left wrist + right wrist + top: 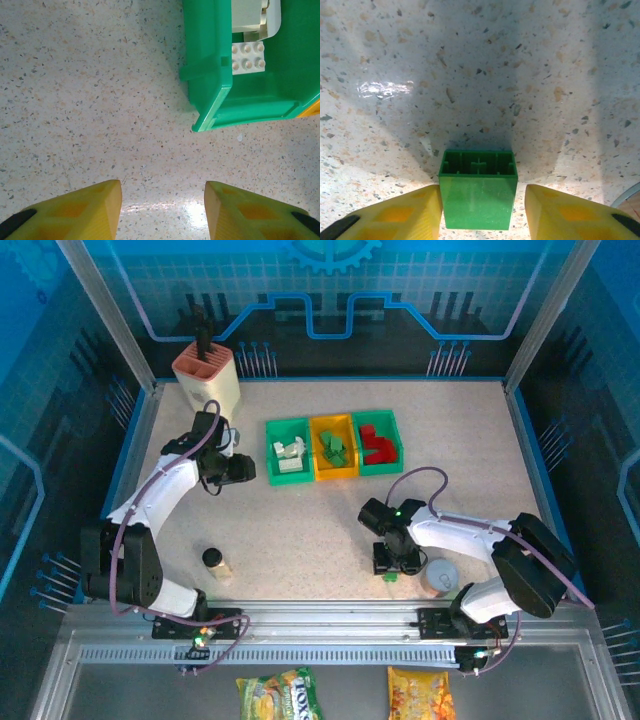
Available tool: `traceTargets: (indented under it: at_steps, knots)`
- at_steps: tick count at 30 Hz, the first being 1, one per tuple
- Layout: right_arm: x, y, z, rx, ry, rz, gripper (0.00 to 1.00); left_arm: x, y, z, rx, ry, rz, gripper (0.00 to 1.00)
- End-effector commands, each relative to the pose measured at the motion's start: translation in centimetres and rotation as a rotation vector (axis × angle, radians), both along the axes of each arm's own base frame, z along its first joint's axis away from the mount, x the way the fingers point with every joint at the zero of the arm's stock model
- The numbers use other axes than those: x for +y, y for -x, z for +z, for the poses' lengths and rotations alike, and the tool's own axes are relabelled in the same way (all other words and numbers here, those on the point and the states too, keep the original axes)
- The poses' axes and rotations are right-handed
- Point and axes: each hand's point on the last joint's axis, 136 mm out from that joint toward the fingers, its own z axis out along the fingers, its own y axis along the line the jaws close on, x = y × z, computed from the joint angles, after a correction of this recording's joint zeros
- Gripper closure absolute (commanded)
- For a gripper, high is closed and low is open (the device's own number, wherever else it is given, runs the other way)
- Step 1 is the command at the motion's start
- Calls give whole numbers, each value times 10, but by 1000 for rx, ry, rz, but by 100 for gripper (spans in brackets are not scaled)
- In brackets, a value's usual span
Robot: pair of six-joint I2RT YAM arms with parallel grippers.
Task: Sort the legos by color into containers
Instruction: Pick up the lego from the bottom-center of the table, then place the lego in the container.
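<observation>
Three containers stand in a row mid-table: a green bin (271, 452) with white legos (290, 454), a yellow-orange bin (313, 450) with green legos (334, 448), and a green bin (399, 440) with red legos (376, 443). My left gripper (240, 472) hovers open and empty just left of the first bin (210, 60), whose white lego (247, 55) shows studs. My right gripper (392, 568) is low near the front edge, straddling a green lego (478, 192) lying on its side. The left finger touches it; a narrow gap stays at the right finger (555, 210).
A beige slotted holder (207, 375) stands at the back left. A small black-capped bottle (213, 562) stands front left. A round can with a grey lid sits right beside my right gripper. Two snack bags (278, 695) lie below the table rail.
</observation>
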Motion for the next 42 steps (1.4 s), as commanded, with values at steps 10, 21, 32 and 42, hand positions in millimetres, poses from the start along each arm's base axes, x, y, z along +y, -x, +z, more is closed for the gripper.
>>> traceTargets:
  at_steps: [10,21,32,42]
  knots:
    - [-9,4,-3,3,55,8,61,1,-1,8,-12,9,-5,52]
    - [-4,-13,19,-47,46,38,65,-1,0,10,-17,20,-9,52]
    - [19,-78,56,-144,-11,88,65,0,1,11,-20,15,-8,52]
    - [64,-168,86,-260,-102,132,65,1,1,9,-17,9,-8,52]
